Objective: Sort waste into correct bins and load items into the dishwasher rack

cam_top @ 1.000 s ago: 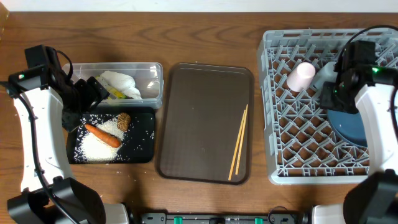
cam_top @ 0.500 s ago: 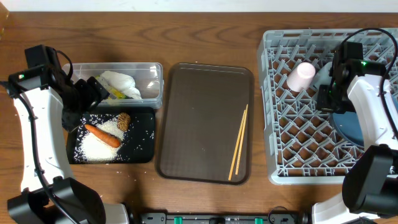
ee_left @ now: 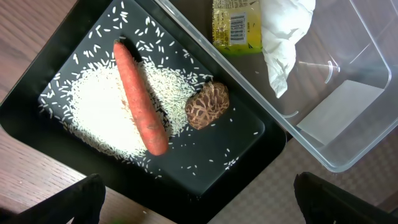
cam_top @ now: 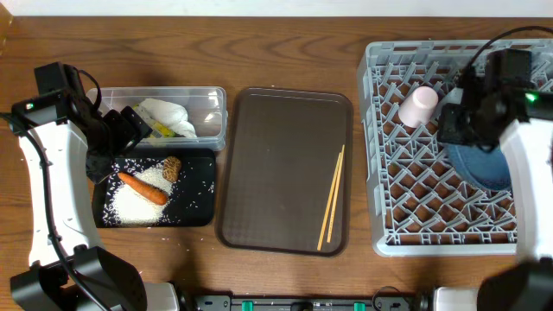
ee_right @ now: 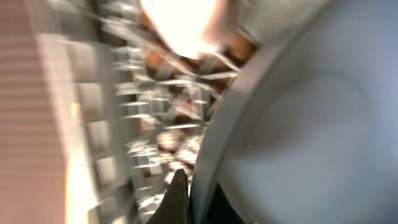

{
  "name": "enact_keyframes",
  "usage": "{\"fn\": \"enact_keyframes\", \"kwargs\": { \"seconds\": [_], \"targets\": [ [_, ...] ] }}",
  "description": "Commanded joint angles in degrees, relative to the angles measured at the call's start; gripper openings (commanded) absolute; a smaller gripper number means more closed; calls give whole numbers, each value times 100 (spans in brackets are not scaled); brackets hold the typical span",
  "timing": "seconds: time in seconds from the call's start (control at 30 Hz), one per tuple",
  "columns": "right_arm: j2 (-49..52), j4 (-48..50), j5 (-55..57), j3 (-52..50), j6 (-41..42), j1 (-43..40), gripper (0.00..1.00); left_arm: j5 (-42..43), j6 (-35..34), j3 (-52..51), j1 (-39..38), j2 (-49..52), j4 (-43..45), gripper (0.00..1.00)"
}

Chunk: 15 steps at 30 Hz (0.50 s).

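While our right claw [cam_top: 453, 128] sits pinched shut at the rim of the dark-blue plate [cam_top: 480, 166], set in the grey dishwasher rack [cam_top: 406, 203] near the pink cup [cam_top: 417, 106], its white arm [cam_top: 529, 173] bends in from the rack's right side. Our left claw [cam_top: 119, 131] gapes wide above the carrot [ee_left: 140, 99] in the black tray [ee_left: 205, 177].

Overhead, left wrist evenly lit, sharp; right wrist heavily blurred, perhaps glare at top.

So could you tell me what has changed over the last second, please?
The right tool closed and shifted slightly toward the rack's far edge. The left tool, open, the carrot, chopsticks and pink cup stayed put.
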Motion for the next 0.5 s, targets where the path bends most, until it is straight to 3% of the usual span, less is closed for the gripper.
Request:
{"fn": "enact_keyframes", "kwargs": {
  "seconds": [0.0, 0.2, 0.47],
  "targets": [
    [-605, -48, -866, 177, -273, -140, 1, -35, 9, 2, 24, -85, -15, 98],
    [-1174, -225, -2402, 173, -809, -437, 1, -35, 9, 4, 26, -85, -17, 98],
    [-1049, -317, -4216, 68, -1714, -833, 1, -35, 11, 2, 26, -85, -15, 98]
  ]
}}
